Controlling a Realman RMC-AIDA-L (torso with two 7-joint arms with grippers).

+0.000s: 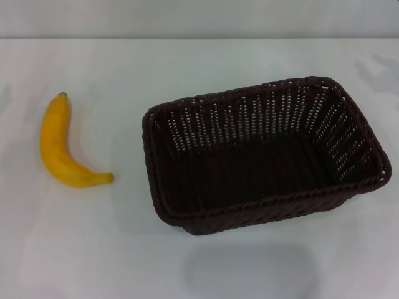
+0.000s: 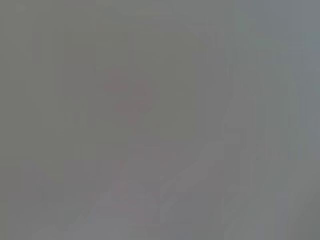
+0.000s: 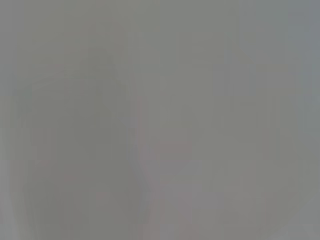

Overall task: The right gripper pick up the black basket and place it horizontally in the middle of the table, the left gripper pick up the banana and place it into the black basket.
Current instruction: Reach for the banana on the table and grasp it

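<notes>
The black basket sits upright on the white table, right of centre, its long side running left to right and slightly tilted. It is empty. The banana lies flat on the table at the left, apart from the basket, its dark stem tip pointing to the far side. Neither gripper shows in the head view. Both wrist views show only a uniform grey blur with no fingers or objects to make out.
The table's far edge runs across the top of the head view. A faint shadow lies on the table in front of the basket. Bare tabletop lies between banana and basket and along the near side.
</notes>
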